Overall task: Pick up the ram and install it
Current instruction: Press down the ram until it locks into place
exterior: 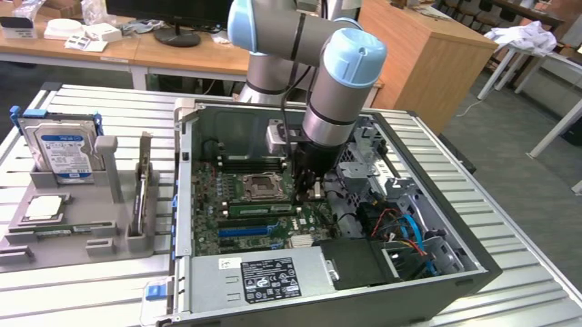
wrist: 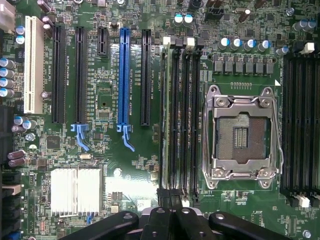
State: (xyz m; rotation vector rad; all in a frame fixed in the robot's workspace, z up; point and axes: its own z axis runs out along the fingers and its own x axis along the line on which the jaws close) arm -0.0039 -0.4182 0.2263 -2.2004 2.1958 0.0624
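The ram (exterior: 259, 208) is a narrow green stick standing on edge in a black slot just in front of the CPU socket (exterior: 259, 184), inside the open PC case. In the wrist view the ram (wrist: 164, 125) shows edge-on in the outermost of several parallel slots beside the socket (wrist: 240, 132). My gripper (exterior: 309, 194) reaches down into the case at the stick's end on the exterior view's right. Its black fingers are shut together, and the gripper (wrist: 170, 197) sits right over that end of the stick. I cannot tell whether they touch it.
A grey holder (exterior: 73, 225) on the exterior view's left carries a silver hard drive (exterior: 64, 150) and a small chip. The case wall (exterior: 182, 204), a labelled power supply (exterior: 264, 276) and a bundle of cables (exterior: 400, 231) hem in the motherboard. A finned heatsink (wrist: 75, 190) and expansion slots lie beside the ram slots.
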